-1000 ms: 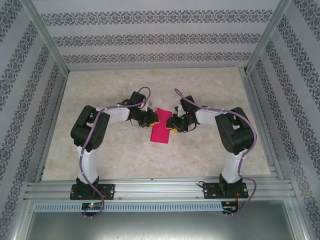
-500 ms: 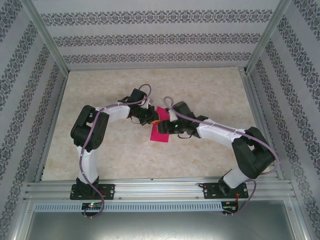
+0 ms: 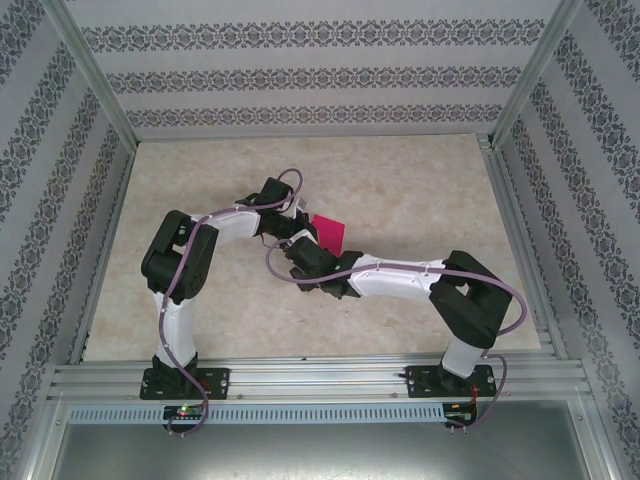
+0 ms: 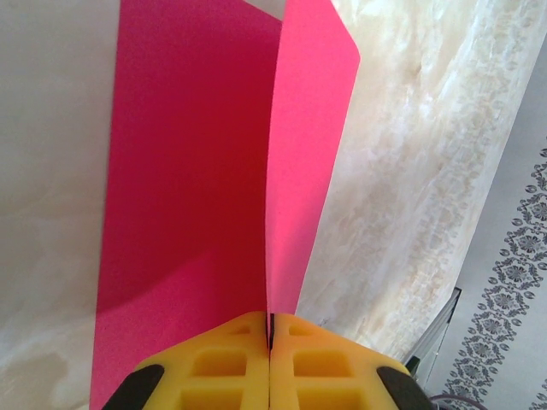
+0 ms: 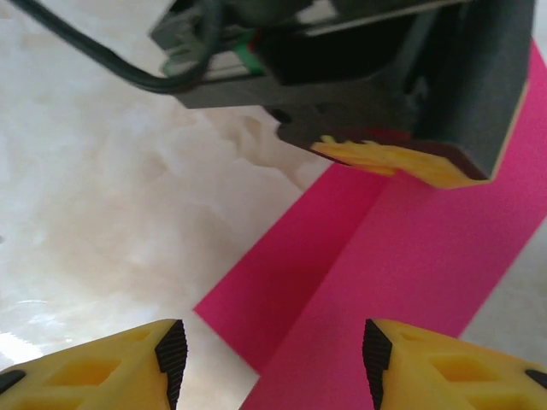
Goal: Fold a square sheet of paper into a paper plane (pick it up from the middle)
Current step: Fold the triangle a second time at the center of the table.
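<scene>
Mid-counter point(image 3: 200, 300), the square sheet of paper point(image 4: 188, 171), creased lengthwise, stretches straight away from the left hand point(image 4: 269, 329), which pinches it about midway along. The right hand point(image 5: 269, 363), earlier at its right edge, now gapes wide on its near side.

Pale marbled desk point(image 3: 420, 190), evenly lit. Walls point(image 3: 300, 75) behind and on both sides wear striped wallpaper with dark floral bands. Silver posts point(image 3: 93, 75) at the corners, a metal rail point(image 3: 320, 378) along the near edge.

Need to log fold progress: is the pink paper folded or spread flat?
Folded, not pressed flat: the pink paper bends along a sharp crease pinched about midway along by the shut left gripper.
</scene>
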You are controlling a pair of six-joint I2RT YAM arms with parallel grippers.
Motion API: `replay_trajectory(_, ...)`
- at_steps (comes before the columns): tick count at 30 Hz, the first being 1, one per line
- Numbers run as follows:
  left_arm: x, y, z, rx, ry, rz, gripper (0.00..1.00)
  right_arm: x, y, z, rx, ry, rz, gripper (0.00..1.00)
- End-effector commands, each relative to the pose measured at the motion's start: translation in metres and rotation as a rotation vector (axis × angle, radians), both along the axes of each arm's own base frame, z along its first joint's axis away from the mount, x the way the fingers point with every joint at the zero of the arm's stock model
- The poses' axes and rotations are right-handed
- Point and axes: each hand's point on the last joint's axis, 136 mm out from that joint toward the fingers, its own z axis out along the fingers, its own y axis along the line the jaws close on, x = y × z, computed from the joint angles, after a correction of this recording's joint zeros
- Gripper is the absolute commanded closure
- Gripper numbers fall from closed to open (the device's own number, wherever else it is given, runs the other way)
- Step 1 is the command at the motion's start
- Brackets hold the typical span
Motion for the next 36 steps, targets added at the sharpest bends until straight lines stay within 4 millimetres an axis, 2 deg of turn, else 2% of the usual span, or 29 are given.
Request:
replay_trajectory(1, -0.001, -0.001, 0.006, -0.009, 0.003, -0.021, 0.92, 0.01, -0.007, 0.002, -0.072, -0.041, -0.016, 0.42)
replay_trajectory(5, -0.001, -0.001, 0.005, -0.006, 0.004, -0.022, 0.92, 0.016, -0.007, 0.001, -0.073, -0.04, -0.029, 0.51)
replay_trajectory(8, -0.001, -0.001, 0.006, -0.004, 0.002, -0.023, 0.91, 0.016, -0.007, 0.004, -0.048, -0.037, -0.033, 0.64)
replay_trajectory(11, -0.002, 0.0, 0.008, 0.001, 0.006, -0.028, 0.89, 0.016, -0.011, 0.005, -0.032, -0.027, -0.045, 0.81)
replay_trajectory(13, -0.002, 0.0, 0.011, 0.004, 0.0, -0.032, 0.87, 0.016, -0.012, 0.005, -0.01, -0.012, -0.048, 0.89)
replay_trajectory(15, -0.002, 0.003, 0.012, 0.02, -0.003, -0.03, 0.8, 0.016, -0.015, 0.006, 0.011, 0.005, -0.056, 0.97)
replay_trajectory(16, -0.002, 0.004, 0.013, 0.032, -0.007, -0.03, 0.8, 0.015, -0.016, 0.008, 0.03, 0.014, -0.059, 0.98)
replay_trajectory(17, -0.002, 0.007, 0.013, 0.048, -0.01, -0.026, 0.78, 0.014, -0.016, 0.011, 0.056, 0.02, -0.059, 1.0)
replay_trajectory(18, -0.002, 0.01, 0.014, 0.068, -0.013, -0.019, 0.74, 0.014, -0.017, 0.012, 0.086, 0.03, -0.061, 1.0)
replay_trajectory(19, -0.002, 0.014, 0.016, 0.091, -0.023, -0.006, 0.65, 0.015, -0.017, 0.014, 0.124, 0.044, -0.065, 1.0)
replay_trajectory(22, -0.005, 0.033, 0.018, 0.184, -0.043, 0.046, 0.54, 0.016, -0.018, 0.021, 0.235, 0.083, -0.071, 1.0)
replay_trajectory(26, -0.015, 0.054, 0.02, 0.258, -0.06, 0.123, 0.53, 0.02, -0.018, 0.024, 0.397, 0.168, -0.083, 1.0)
replay_trajectory(28, -0.02, 0.052, 0.023, 0.217, -0.071, 0.138, 0.53, 0.022, -0.02, 0.022, 0.459, 0.209, -0.096, 1.0)
replay_trajectory(33, -0.04, 0.026, 0.019, 0.154, -0.05, 0.073, 0.71, 0.025, -0.029, 0.015, 0.549, 0.291, -0.117, 1.0)
replay_trajectory(36, -0.05, 0.013, 0.013, 0.155, -0.037, 0.044, 0.77, 0.026, -0.034, 0.009, 0.577, 0.319, -0.133, 1.0)
